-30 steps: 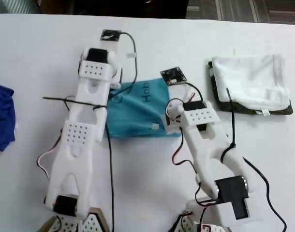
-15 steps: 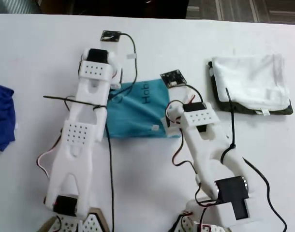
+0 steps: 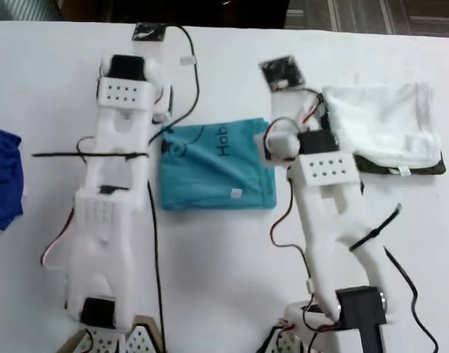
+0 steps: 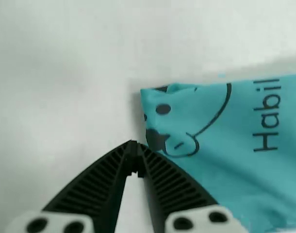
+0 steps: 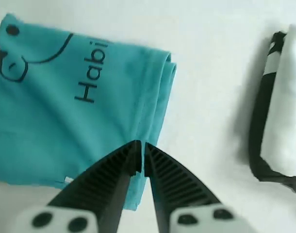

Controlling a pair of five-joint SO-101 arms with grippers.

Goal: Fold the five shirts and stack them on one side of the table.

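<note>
Item 1: teal shirt (image 3: 217, 165), folded into a rectangle with black print uppermost, laid flat at the middle of the table (image 3: 210, 279) between the 2 arms; a small white tag (image 3: 236, 193) is seen near the edge facing the arm bases. Item 2: white shirt (image 3: 383, 125), folded and laid on top of a dark garment (image 3: 390, 168) at the right side of the table, near the teal shirt but apart from it; the dark garment is seen as a rim along 2 edges of the white shirt. Item 3: blue shirt (image 3: 4, 187), crumpled, placed at the left side of the table and cut off by the frame edge. Item 4: left tool (image 4: 133, 158), black ribbed fingers brought together at the tips, nothing held, positioned over bare table just beside the printed corner of the teal shirt. Item 5: right tool (image 5: 140, 154), fingers likewise closed tip to tip, nothing seen gripped, positioned over the folded edge of the teal shirt on the side facing the white shirt. Item 6: left arm (image 3: 110, 191), white, extended along the left side of the teal shirt. Item 7: right arm (image 3: 335, 213), white, extended between the teal shirt and the white shirt. Item 8: black cable (image 3: 188, 81), looped beside the head of the left arm.
</note>
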